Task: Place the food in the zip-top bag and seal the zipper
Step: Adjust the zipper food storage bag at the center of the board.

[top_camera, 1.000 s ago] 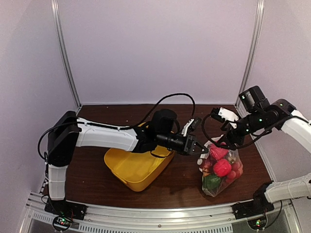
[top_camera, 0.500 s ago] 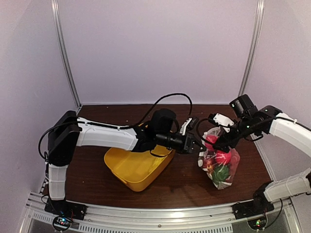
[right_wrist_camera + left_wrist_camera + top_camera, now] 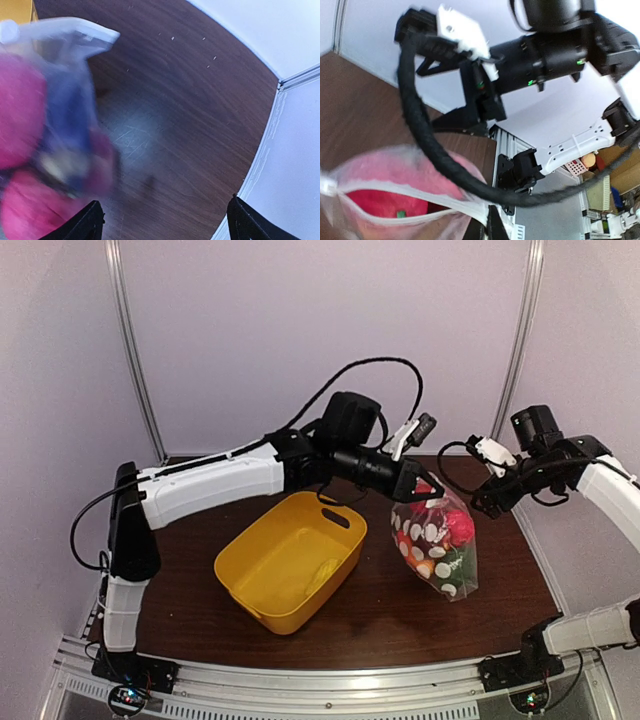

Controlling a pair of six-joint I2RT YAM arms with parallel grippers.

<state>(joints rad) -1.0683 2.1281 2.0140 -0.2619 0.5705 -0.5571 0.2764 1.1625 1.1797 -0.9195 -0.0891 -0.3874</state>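
Note:
The zip-top bag (image 3: 436, 540), clear with white dots, hangs off the table from my left gripper (image 3: 415, 486), which is shut on its top corner. The food (image 3: 455, 528) fills it: pink, red, green and orange pieces. In the left wrist view my gripper (image 3: 493, 226) pinches one end of the zipper (image 3: 380, 188). The two strips stand apart over a red piece (image 3: 380, 206). My right gripper (image 3: 487, 502) is open and empty, to the right of the bag and apart from it. In the right wrist view (image 3: 167, 222) the blurred bag (image 3: 45, 125) is at the left.
The yellow tub (image 3: 250, 575) stands left of the bag on the brown table (image 3: 380, 615), with a yellowish piece (image 3: 322, 575) in it. Frame posts rise at the back corners. The left arm's cable loops above the bag.
My left gripper has lifted the bag up and back, off the table. My right gripper has left the bag's mouth and drawn away to the right, open.

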